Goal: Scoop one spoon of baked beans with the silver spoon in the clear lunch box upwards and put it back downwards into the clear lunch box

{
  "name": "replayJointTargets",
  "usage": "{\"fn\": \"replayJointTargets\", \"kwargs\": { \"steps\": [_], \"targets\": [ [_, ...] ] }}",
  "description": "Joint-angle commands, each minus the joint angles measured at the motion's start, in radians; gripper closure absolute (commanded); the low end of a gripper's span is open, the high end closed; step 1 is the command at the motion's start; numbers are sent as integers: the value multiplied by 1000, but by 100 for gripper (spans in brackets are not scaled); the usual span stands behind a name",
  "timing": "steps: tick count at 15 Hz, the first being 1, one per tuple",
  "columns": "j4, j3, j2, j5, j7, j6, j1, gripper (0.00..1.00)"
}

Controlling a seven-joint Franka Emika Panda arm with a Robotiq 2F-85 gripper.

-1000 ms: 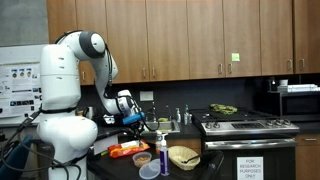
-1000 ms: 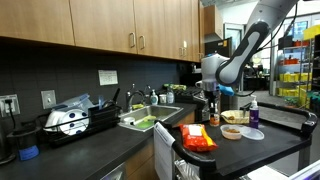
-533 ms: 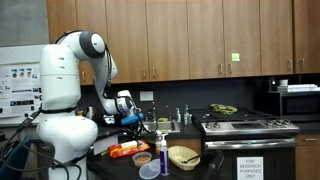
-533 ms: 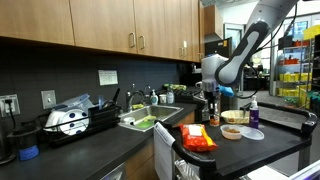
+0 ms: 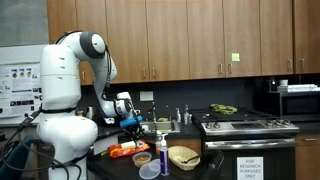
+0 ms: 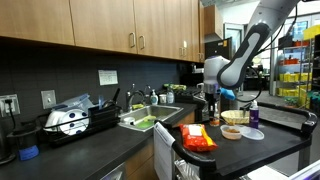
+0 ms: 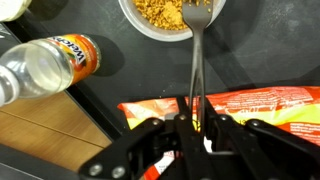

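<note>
One white arm [image 5: 70, 75], standing at the table [image 6: 285, 140], a dark countertop. It bends down over the middle of the table.

One end effector [image 7: 195, 125], its fingers pinching the handle of the silver spoon [image 7: 196, 70]. The wrist view shows the handle running straight out from between the fingers. In both exterior views the end effector [image 5: 133, 122] [image 6: 211, 103] hangs low above the table, pointing down.

One silver spoon. Its far end reaches over the rim of the lunch box [image 7: 135, 25] and in among the baked beans [image 7: 165, 12]. Whether any beans lie on the spoon cannot be told.

One lunch box, clear with a round pale rim, holding a layer of orange-brown baked beans. It stands on the table inward from the edges, just beyond the orange bag [image 7: 265, 105]. An exterior view shows it as a small bowl shape [image 6: 231, 131] beside a clear lid or dish [image 6: 252, 133].

One orange bag, lying flat directly under the end effector. In an exterior view it lies near a corner of the table [image 6: 197, 139].

One clear bottle [image 7: 40, 65] with an orange label, near the table edge where a wooden cabinet front shows beyond. It stands apart from both the lunch box and the bag, and in an exterior view it is upright [image 6: 253, 113].

One woven basket [image 6: 236, 117], set farther in from the corner than the lunch box, its contents too small to make out.
</note>
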Motion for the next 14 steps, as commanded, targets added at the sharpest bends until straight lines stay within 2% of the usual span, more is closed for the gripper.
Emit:
{"fn": "replayJointTargets", "kwargs": {
  "steps": [1,14],
  "targets": [
    [-20,-12,6,3,-16,67,-6,96],
    [-35,-46,107,45,-118,276,-43,96]
  ]
}}
